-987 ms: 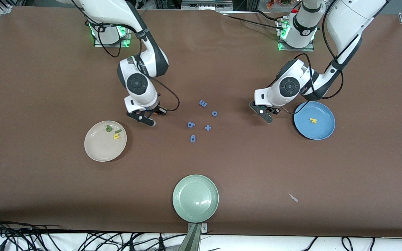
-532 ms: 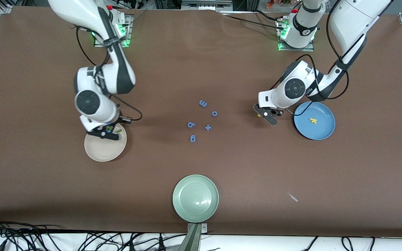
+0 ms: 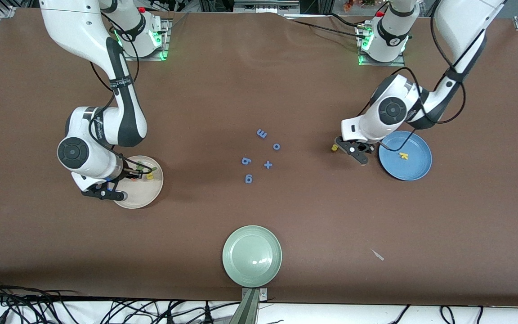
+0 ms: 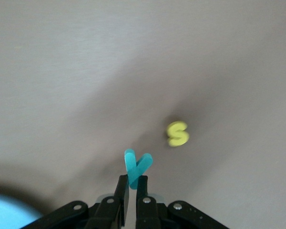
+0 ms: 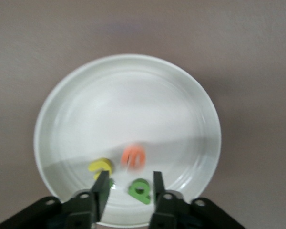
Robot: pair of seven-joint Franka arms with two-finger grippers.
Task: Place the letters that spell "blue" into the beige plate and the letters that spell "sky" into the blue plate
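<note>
- Four small letters lie in the beige plate [image 5: 66,124], by the right wrist view: an orange e [image 5: 133,158] near the middle, a yellow u [image 5: 101,166] just beside it, a green b [image 5: 140,191] toward the rim, and what looks like the dark green l [image 3: 146,170], mostly hidden in that view.
- That plate sits toward the right arm's end of the bench, well apart from the bench edges.
- Over its rim hangs the right gripper [image 5: 129,187], its fingers parted with nothing between them.
- Pinched upright between the closed fingers of the left gripper [image 4: 132,194] is a teal y [image 4: 136,167], held just above the bench.
- Lying flat on the bench just beside that gripper is a yellow s [image 4: 177,133], outside any plate.
- Next to it, toward the left arm's end, stands the blue plate [image 3: 416,168], with a yellow k [image 3: 403,155] lying in it.
- Around the middle of the bench lie five blue pieces [image 3: 261,133] in a loose cluster, between the two plates.
- At the bench edge nearest the front camera sits a pale green plate [image 3: 252,256].
- Near that same edge, toward the left arm's end, lies a small pale scrap [image 3: 377,255].
</note>
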